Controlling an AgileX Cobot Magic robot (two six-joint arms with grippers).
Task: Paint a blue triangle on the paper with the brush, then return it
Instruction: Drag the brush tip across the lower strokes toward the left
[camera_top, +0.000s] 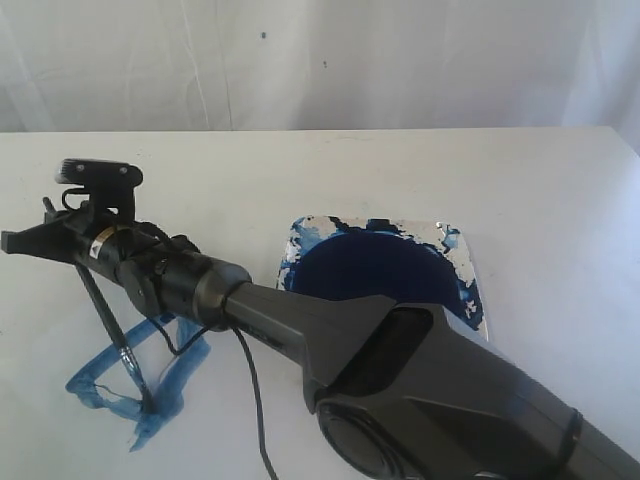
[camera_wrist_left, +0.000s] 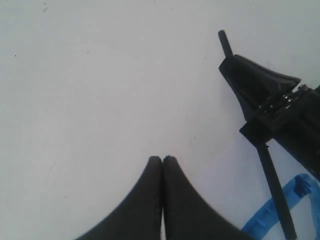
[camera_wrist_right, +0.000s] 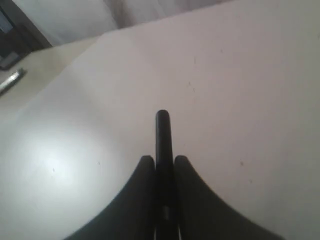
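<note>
left gripper (camera_wrist_left: 162, 160) jaws together | brush (camera_wrist_left: 271, 176) at blue triangle (camera_wrist_left: 301, 186)

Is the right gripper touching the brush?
Touching. In the right wrist view the right gripper is shut on the brush, with the handle pressed against both fingers and no gap.

Rough blue triangle (camera_top: 180, 375): streaky medium-blue painted outline, uneven, blotchy at the corners. Lies near the front left of the tabletop in the exterior view, its upper part hidden behind the arm.

Thin white sheet of paper (camera_wrist_left: 220, 185): flat under the paint, almost the same white as the tabletop. Only one edge shows faintly, in the left wrist view.

Long thin black-handled brush (camera_top: 105, 315): tilted, handle end up and away. The bristle end is down at the triangle's near stroke, and contact looks likely. It is clamped in the right end effector (camera_wrist_right: 162, 161), with the handle standing out beyond the fingertips.
</note>
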